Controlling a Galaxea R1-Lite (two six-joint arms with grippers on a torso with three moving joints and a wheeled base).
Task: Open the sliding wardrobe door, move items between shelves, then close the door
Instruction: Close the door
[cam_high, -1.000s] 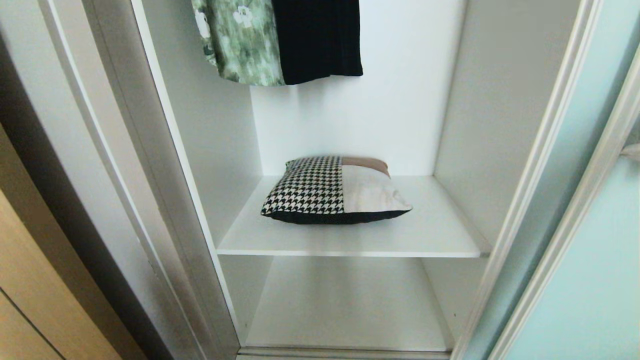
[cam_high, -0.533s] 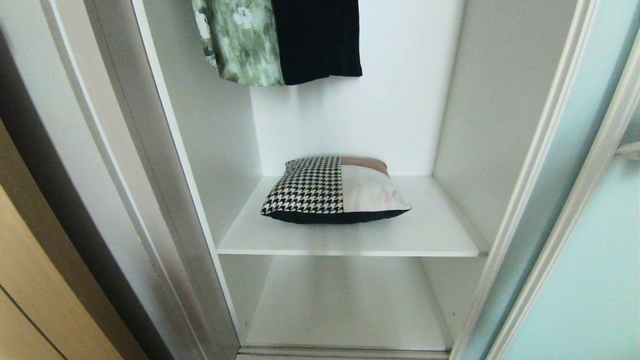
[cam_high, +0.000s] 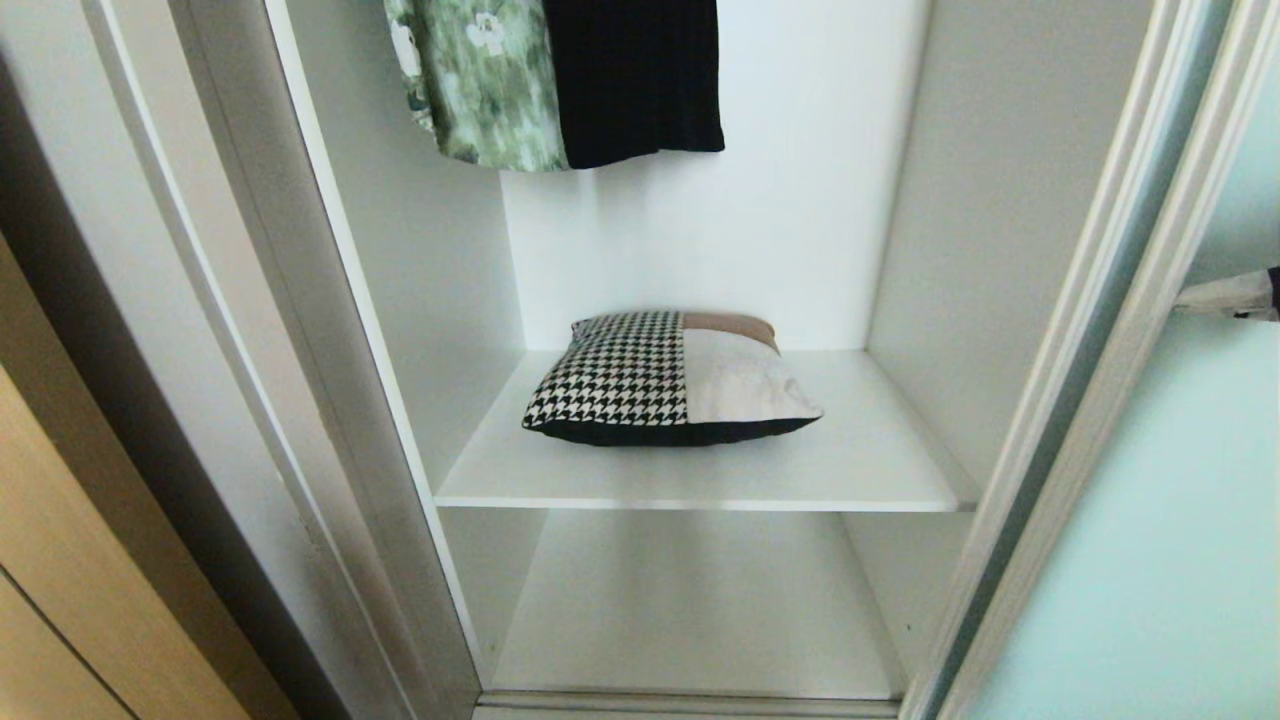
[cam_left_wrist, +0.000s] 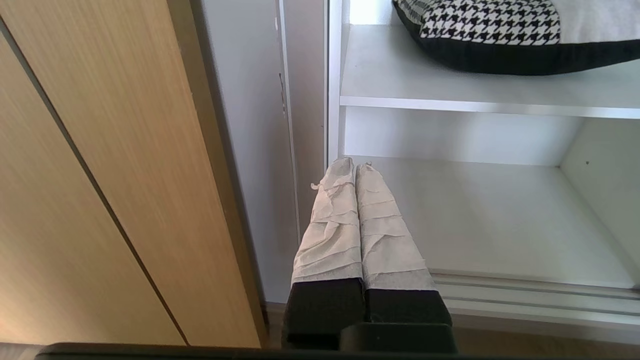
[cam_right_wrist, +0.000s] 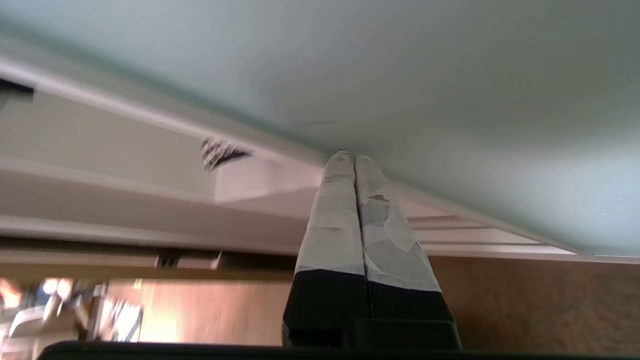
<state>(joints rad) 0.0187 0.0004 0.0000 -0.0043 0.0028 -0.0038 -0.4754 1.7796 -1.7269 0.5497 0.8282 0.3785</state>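
Right end effector (cam_right_wrist: 354, 159) against sliding wardrobe door (cam_right_wrist: 400, 75)

Your head view looks forward and down into the open wardrobe from close in, upper shelf (cam_high: 700, 480) centred, sliding wardrobe door (cam_high: 1150, 550) filling the right edge. Your left wrist view sits low outside the wardrobe's left side, facing in along the closed left gripper (cam_left_wrist: 355, 167), near the tan wooden panel (cam_left_wrist: 100, 175). It shares the patchwork cushion (cam_high: 665, 380) and both shelves with the head view. Your right wrist view faces along the right gripper (cam_right_wrist: 354, 157), very close to the door glass.
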